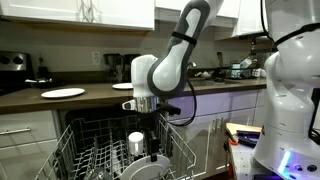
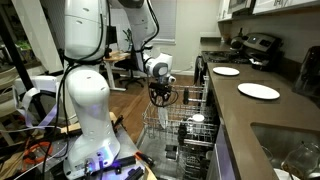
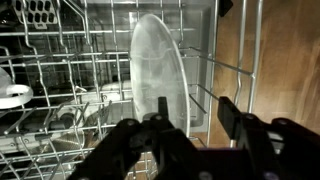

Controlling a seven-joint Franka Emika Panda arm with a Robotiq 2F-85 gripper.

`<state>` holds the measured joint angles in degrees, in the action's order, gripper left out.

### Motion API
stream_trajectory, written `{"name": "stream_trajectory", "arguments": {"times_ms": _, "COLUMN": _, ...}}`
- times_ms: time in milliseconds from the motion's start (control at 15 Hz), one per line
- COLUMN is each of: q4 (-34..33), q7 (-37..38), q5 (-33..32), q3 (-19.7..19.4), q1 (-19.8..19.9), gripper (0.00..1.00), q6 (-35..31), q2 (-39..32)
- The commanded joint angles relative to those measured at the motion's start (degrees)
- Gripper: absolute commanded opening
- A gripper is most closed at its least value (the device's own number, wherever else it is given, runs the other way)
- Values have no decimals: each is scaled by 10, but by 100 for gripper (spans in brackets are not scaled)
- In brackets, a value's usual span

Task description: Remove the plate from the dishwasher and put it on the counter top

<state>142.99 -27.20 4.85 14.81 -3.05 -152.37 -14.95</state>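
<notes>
The plate (image 3: 157,65) stands upright on edge between the tines of the dishwasher rack (image 3: 60,60), seen in the wrist view. My gripper (image 3: 197,115) is open just above it. The left finger is in front of the plate's face, the right finger is off to its right, and the plate's right edge shows between them. In both exterior views the gripper (image 1: 145,108) (image 2: 160,97) hangs over the pulled-out rack (image 1: 90,150) (image 2: 175,135). The plate is visible there. The dark counter top (image 1: 25,99) (image 2: 275,118) runs above the dishwasher.
A small white cup (image 1: 136,143) (image 2: 197,119) sits in the rack near the gripper. Two thin white plates (image 1: 63,93) (image 1: 124,87) lie on the counter top, also in an exterior view (image 2: 258,91) (image 2: 226,71). The robot's white base (image 2: 88,155) stands beside the rack.
</notes>
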Motion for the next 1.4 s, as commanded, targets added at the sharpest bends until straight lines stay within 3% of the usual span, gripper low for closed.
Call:
{"name": "stream_trajectory", "arguments": {"times_ms": 0, "q4": -17, "q7": -28, "q5": 3, "q3": 5, "q1": 12, "gripper": 33, "q6": 0, "q2": -25}}
{"name": "stream_trajectory", "arguments": {"times_ms": 400, "q4": -26, "q7": -37, "q5": 5, "q3": 10, "q1": 21, "gripper": 30, "q6": -2, "q2": -44}}
{"name": "stream_trajectory", "arguments": {"times_ms": 533, "q4": -28, "q7": -42, "q5": 6, "q3": 12, "q1": 25, "gripper": 22, "q6": -2, "q2": -49}}
{"name": "stream_trajectory", "arguments": {"times_ms": 600, "q4": -28, "q7": -47, "q5": 11, "q3": 15, "q1": 29, "gripper": 10, "q6": -1, "q2": -49}}
{"name": "stream_trajectory", "arguments": {"times_ms": 733, "q4": -27, "q7": -52, "q5": 19, "q3": 22, "q1": 38, "gripper": 3, "q6": 3, "q2": -46}}
{"name": "stream_trajectory", "arguments": {"times_ms": 1333, "q4": -25, "q7": -59, "q5": 33, "q3": 28, "q1": 61, "gripper": 7, "q6": 43, "q2": -7}}
